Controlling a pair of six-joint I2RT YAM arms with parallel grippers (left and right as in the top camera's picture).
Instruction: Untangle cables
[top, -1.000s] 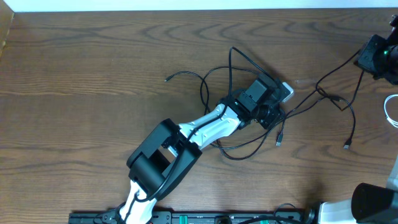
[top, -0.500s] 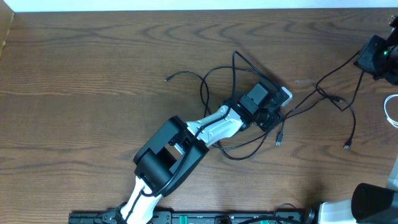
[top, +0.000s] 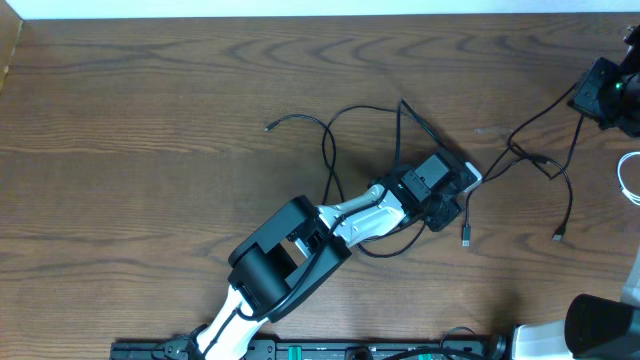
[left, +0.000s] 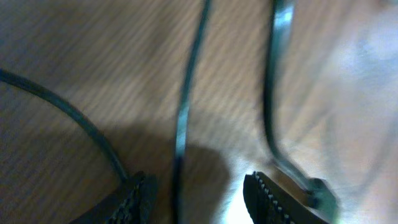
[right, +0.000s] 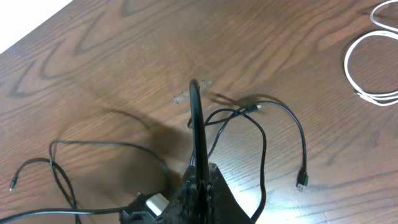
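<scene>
While the left tool hangs released over the wooden worktop at mid-frame of the overhead view, its fingers stand apart with a thin black cable running through the gap. The left arm lies across the black cable tangle and hides its middle; loops show above and below the arm, and a plug end lies just right of the wrist. Upper right, the right tool is clenched on a long black cable that runs down-left toward the tangle. A white cable coils at the right edge, apart from the black ones
</scene>
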